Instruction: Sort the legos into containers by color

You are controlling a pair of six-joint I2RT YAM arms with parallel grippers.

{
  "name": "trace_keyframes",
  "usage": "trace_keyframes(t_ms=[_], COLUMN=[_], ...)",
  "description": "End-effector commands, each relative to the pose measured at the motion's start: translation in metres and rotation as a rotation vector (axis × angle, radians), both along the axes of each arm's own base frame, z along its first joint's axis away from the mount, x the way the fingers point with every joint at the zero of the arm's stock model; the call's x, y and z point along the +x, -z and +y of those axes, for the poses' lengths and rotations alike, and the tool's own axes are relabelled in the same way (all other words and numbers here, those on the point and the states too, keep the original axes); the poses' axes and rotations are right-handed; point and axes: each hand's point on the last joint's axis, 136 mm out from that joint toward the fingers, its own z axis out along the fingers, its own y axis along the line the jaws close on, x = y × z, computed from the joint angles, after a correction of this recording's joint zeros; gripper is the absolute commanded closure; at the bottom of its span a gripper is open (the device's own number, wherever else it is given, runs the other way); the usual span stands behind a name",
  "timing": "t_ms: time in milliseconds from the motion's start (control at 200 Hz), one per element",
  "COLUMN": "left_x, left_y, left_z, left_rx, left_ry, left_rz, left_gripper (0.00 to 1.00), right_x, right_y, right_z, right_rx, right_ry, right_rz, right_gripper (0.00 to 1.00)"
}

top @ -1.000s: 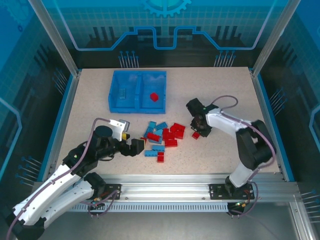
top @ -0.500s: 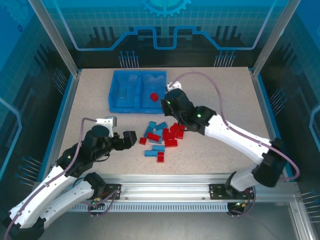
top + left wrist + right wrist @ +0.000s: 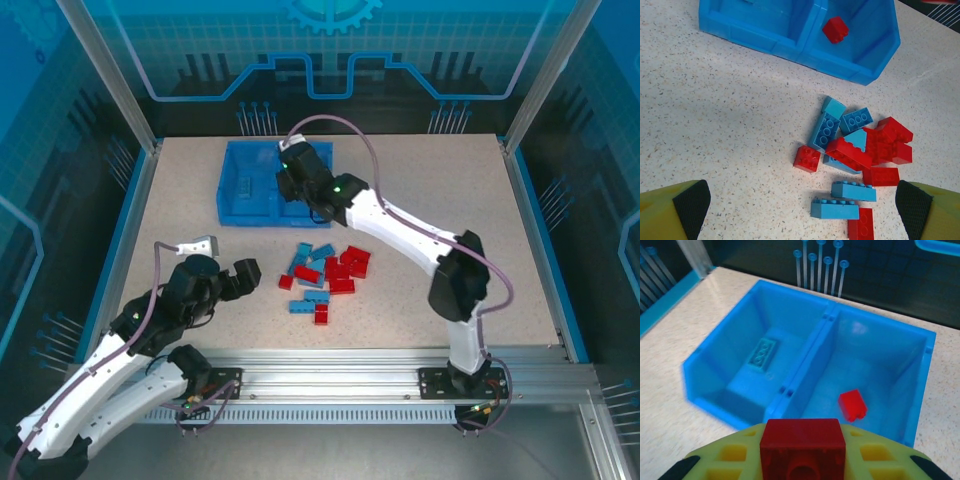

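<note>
My right gripper (image 3: 805, 465), clamped on a red studded plastic brick (image 3: 802, 440), hangs by the blue plastic bin's (image 3: 715, 390) divider (image 3: 810, 360); its right compartment (image 3: 885, 360) lies just far-right. Left gripper (image 3: 247, 272) gapes empty.

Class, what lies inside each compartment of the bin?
Left compartment: one light blue brick. Right compartment: one red brick. Right hand and held brick hide the near edge.

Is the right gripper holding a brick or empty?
Holding: a red brick sits clamped in the right gripper, above the blue bin.
</note>
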Motion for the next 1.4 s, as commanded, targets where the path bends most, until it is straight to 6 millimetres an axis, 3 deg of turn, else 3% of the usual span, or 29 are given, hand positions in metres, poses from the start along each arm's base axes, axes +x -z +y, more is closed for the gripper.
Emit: trace_keyframes(t_ms=[0,115,140,170,220,330,475,640,720,795,940,1035,1176,1301,1396], left_x=[0.000,-0.001,-0.001,-0.001,-0.001,-0.001,-0.001,-0.001,-0.001,-0.001,-0.003,-0.005,-0.010,-0.016,-0.019], left_y=[-0.010,-0.005,-0.004,-0.003,-0.001,0.004,0.004,0.005,0.008,0.010,0.010,0.010,0.011,0.014,0.017], left_z=[0.005,0.007,0.007,0.007,0.006,0.007,0.005,0.004,0.002,0.000,-0.006,-0.010,-0.030,-0.046,-0.050], left_rx=[-0.003,0.006,0.008,0.007,0.006,0.007,0.002,0.005,0.013,0.021,0.033,0.041,0.012,-0.038,-0.059], left_ry=[-0.030,-0.034,-0.036,-0.036,-0.035,-0.040,-0.038,-0.031,-0.018,-0.001,0.042,0.085,0.213,0.299,0.316], left_rz=[-0.016,-0.008,-0.006,-0.003,0.000,0.011,0.016,0.022,0.029,0.041,0.056,0.055,0.055,0.072,0.087], left_gripper=[0.01,0.01,0.01,0.01,0.01,0.01,0.01,0.01,0.01,0.01,0.01,0.01,0.01,0.01,0.01], right_x=[0.039,0.059,0.062,0.065,0.066,0.065,0.064,0.053,0.035,0.006,-0.064,-0.113,-0.163,-0.188,-0.186], right_y=[0.043,0.079,0.078,0.100,0.115,0.131,0.124,0.077,0.040,0.014,-0.007,0.013,0.050,0.087,0.115], right_z=[-0.019,-0.010,-0.009,-0.008,-0.006,-0.002,-0.003,-0.012,-0.018,-0.024,-0.035,-0.050,-0.063,-0.051,-0.038], right_rx=[-0.076,-0.094,-0.091,-0.116,-0.129,-0.124,-0.116,-0.095,-0.066,-0.050,-0.062,-0.125,-0.222,-0.265,-0.335], right_ry=[0.096,0.081,0.084,0.088,0.090,0.086,0.085,0.074,0.048,-0.023,-0.237,-0.367,-0.473,-0.586,-0.611], right_rz=[0.057,0.123,0.126,0.162,0.204,0.249,0.251,0.223,0.199,0.176,0.148,0.171,0.237,0.339,0.394], right_gripper=[0.71,0.68,0.68,0.68,0.68,0.63,0.44,0.47,0.48,0.47,0.46,0.44,0.39,0.26,0.23])
